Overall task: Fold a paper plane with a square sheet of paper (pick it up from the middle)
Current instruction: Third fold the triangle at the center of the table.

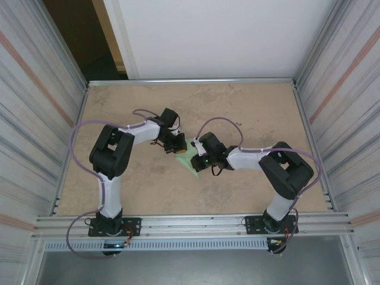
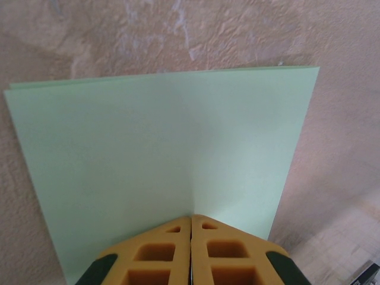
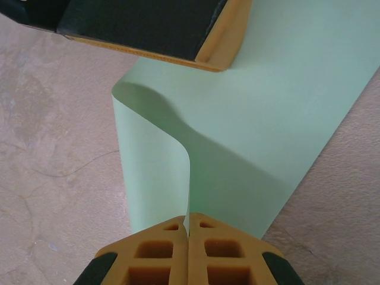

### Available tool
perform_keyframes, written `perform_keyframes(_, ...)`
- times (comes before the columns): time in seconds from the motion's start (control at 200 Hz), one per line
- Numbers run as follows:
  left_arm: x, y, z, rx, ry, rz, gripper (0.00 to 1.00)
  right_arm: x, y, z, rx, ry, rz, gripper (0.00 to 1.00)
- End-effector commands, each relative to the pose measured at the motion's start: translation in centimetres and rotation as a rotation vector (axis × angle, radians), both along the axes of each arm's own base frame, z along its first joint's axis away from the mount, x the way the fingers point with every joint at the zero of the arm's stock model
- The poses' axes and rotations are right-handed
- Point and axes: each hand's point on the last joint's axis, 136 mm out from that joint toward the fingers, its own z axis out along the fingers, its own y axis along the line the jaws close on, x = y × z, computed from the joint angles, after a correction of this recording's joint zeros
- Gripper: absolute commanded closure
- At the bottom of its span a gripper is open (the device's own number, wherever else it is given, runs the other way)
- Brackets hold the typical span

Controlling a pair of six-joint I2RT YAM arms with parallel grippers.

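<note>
The square sheet of paper [image 1: 191,163], pale mint green and plain on every face that shows, lies near the middle of the mottled tan bench [image 1: 249,113], between the two arms, which reach in from either side. The left pincer [image 1: 177,147] sits at the sheet's far-left side and the right pincer [image 1: 200,159] at its near-right side, the two close together. In the left wrist view the paper [image 2: 160,154] lies flat on the bench [image 2: 178,35]. It is doubled over: two edges run almost in line along its far side, and a faint crease runs from the middle towards the camera. The left pincer [image 2: 190,228] is clenched, its orange fingers pressed together with their tips on the sheet's near part. Whether any paper is caught between them I cannot tell. In the right wrist view a flap of the sheet [image 3: 267,119] curls up off the bench [image 3: 53,148], and its edge passes between the closed fingers of the right pincer [image 3: 189,222], which is grasping it. The left pincer [image 3: 148,27] shows at the top of that view, resting on the paper's far part.
</note>
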Motion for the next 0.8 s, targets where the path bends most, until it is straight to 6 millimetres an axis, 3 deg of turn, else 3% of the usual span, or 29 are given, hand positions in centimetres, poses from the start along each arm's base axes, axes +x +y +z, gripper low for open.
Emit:
perform_keyframes(0.0,-1.4,0.5,-2.1,0.046,0.055,-0.027,0.92,0.6,-0.1,-0.3,-0.016,0.019,-0.032,1.00)
perform_keyframes(0.406,-1.2,0.3,-1.6,0.038,0.050,-0.034,0.92,0.7,-0.2,-0.8,-0.032,0.030,-0.027,1.00)
perform_keyframes(0.677,1.4,-1.4,4.0,-0.084,-0.079,-0.045,0.87,0.4,-0.4,-1.0,-0.041,0.041,-0.022,1.00)
perform_keyframes(0.797,2.0,-1.1,3.8,-0.065,-0.092,-0.032,0.87,0.4,-0.3,-1.1,-0.038,0.044,-0.020,1.00)
